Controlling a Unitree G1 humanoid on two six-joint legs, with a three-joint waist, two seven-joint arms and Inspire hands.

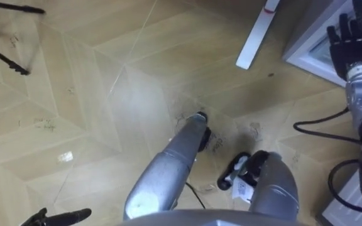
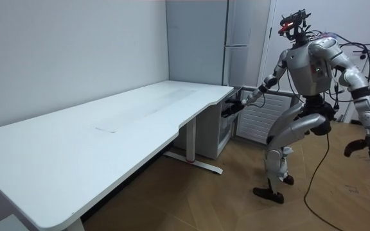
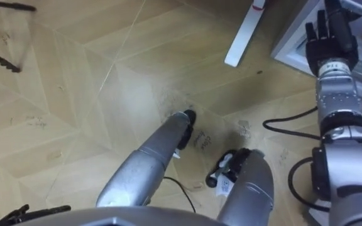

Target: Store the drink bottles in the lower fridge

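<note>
I stand on the wooden floor in front of the tall grey fridge [image 2: 236, 38], at the end of a white desk, one knee bent. My right hand [image 3: 329, 34] reaches forward with straight fingers to the white-framed lower fridge part [image 3: 288, 47]; it holds nothing. In the room view this right hand [image 2: 233, 107] sits at the dark opening beside a white slatted panel [image 2: 259, 119]. My left hand [image 1: 58, 218] hangs low at my side, its dark fingers spread and empty; the room view has this left hand [image 2: 368, 149] on its right.
The long white desk [image 2: 108, 128] stretches off to the room view's left. Its white foot bar [image 1: 256, 34] lies on the floor just left of the fridge frame. Thin black tripod legs [image 1: 5, 56] cross the floor at the far left.
</note>
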